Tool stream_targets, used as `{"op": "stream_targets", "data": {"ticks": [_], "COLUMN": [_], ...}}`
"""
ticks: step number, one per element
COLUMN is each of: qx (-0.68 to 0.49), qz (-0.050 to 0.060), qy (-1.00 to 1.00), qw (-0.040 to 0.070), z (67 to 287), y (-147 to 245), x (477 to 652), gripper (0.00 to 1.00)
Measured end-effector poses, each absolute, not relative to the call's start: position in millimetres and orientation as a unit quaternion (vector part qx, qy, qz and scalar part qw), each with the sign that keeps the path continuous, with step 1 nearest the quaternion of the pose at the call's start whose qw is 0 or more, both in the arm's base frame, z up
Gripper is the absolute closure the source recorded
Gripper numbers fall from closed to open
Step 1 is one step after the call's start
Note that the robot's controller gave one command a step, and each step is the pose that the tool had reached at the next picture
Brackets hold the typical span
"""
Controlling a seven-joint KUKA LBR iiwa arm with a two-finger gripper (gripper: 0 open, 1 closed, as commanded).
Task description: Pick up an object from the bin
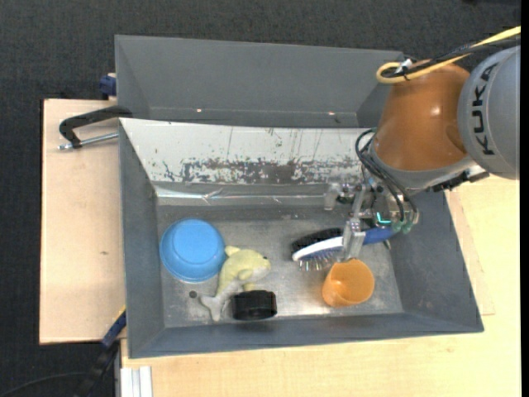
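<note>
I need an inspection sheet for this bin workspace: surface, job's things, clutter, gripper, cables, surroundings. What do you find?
Surface: grey bin, back wall scuffed.
Job's things: brush with blue handle, right of centre, under the gripper.
Clutter: orange cup in front of the brush; blue bowl at left; yellow toy beside the bowl; black round thing at front.
Grippers: gripper low over the brush; a hold cannot be told.
Cables: black cables at the wrist; yellow cable above.
Surroundings: dark floor.

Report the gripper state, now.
Gripper: open or shut cannot be told. It sits just above the blue-handled brush, next to the orange cup.
</note>
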State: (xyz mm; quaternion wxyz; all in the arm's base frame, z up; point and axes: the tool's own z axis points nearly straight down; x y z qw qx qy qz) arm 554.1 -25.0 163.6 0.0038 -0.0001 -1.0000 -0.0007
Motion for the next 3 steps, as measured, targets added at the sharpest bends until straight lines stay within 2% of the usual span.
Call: {"op": "stream_targets", "data": {"ticks": [1,2,3], "qx": [0.074,0.074,0.168], "qz": [-0.001,-0.001,0.001], "qy": [-0.997,-0.997,-0.986], "qw": [0.004,0.0,-0.006], "z": [67,71,206], "y": [-41,-40,-23], "x": [542.3,544.0,512.5], "gripper": [0.0,1.0,1.0]}}
